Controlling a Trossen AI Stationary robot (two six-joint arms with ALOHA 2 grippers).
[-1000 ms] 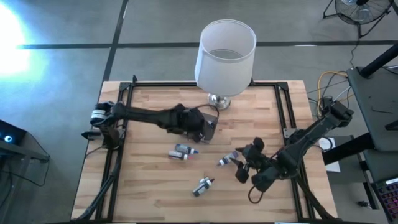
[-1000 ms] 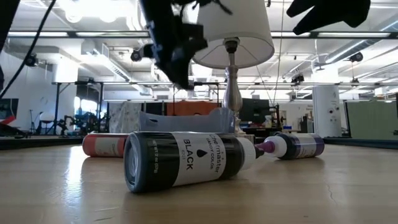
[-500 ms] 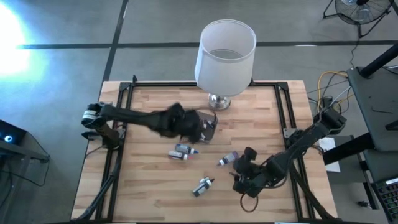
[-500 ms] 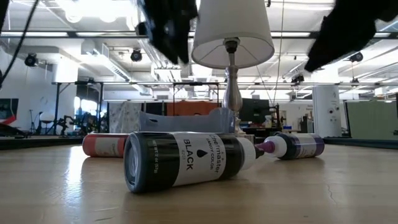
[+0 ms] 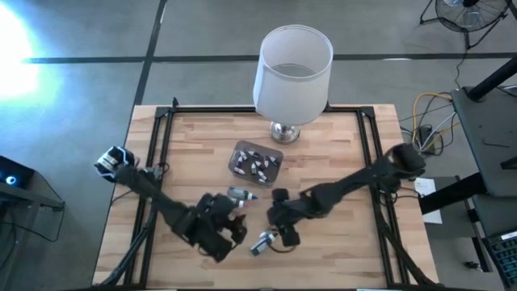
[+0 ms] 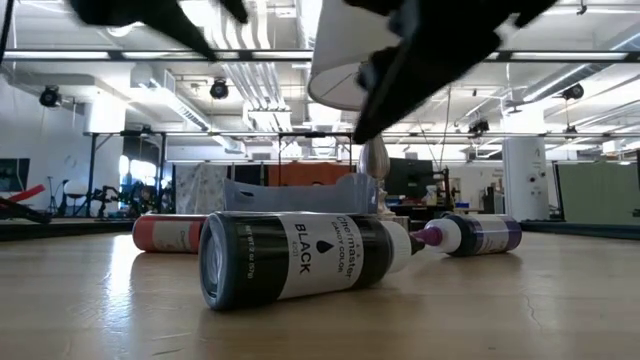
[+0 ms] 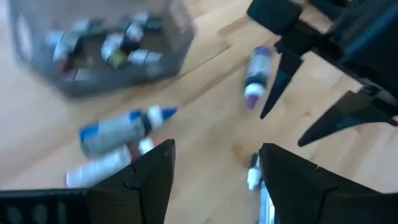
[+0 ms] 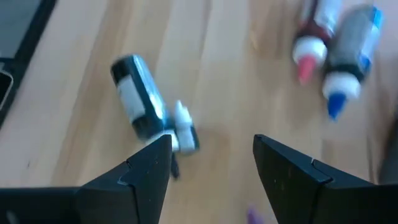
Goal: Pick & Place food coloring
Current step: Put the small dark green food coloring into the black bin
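Several food coloring bottles lie on their sides on the wooden table. A black one (image 5: 262, 241) (image 8: 140, 102) is near the front. A blue-capped one (image 7: 118, 127) and a red-capped one (image 7: 106, 165) lie side by side behind it. A purple-capped one (image 7: 256, 74) lies farther right. More bottles fill the grey translucent tub (image 5: 256, 160). My left gripper (image 7: 214, 149) hovers open left of the black bottle (image 5: 226, 230). My right gripper (image 8: 211, 143) hovers open just right of it (image 5: 279, 229), the bottle's cap near one fingertip.
A lamp with a white shade (image 5: 292, 73) stands at the table's far edge behind the tub. Black metal rails (image 5: 153, 145) frame the tabletop's sides. The two arms close in from both sides over the near middle of the table.
My left gripper has left the tub and swung toward the near edge, ending left of the black bottle. My right gripper has travelled from the right side toward the left, over the purple-capped bottle to the black one. The loose bottles on the table have stayed put.
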